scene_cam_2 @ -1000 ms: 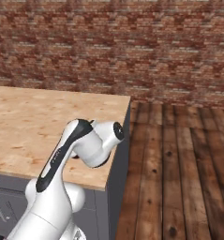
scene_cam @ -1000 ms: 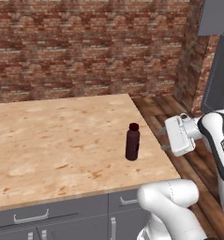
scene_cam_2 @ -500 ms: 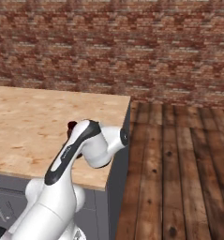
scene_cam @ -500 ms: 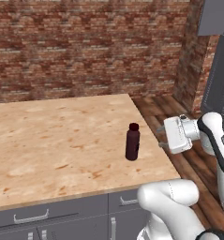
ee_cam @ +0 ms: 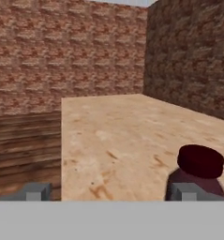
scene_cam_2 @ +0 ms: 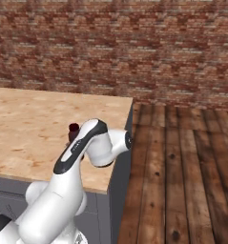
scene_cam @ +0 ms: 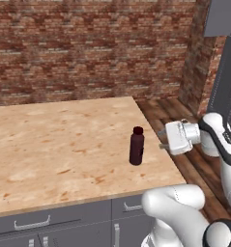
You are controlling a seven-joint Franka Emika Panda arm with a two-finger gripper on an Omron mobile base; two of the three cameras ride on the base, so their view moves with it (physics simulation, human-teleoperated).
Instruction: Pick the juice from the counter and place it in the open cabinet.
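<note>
Still reaching: spread gripper (scene_cam: 161, 139) level beside bottle (scene_cam: 136, 145), near counter's (scene_cam: 64, 144) front right corner, nothing gripped. Next, probably needs sliding around the bottle, then closing.

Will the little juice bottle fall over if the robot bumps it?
Probably, yes. The juice stands upright on the counter, taller than it is wide, so a sideways bump could tip it. It is round, so once down it might roll. Its smooth sides may also be slippery for the fingers, which are open beside it.
</note>
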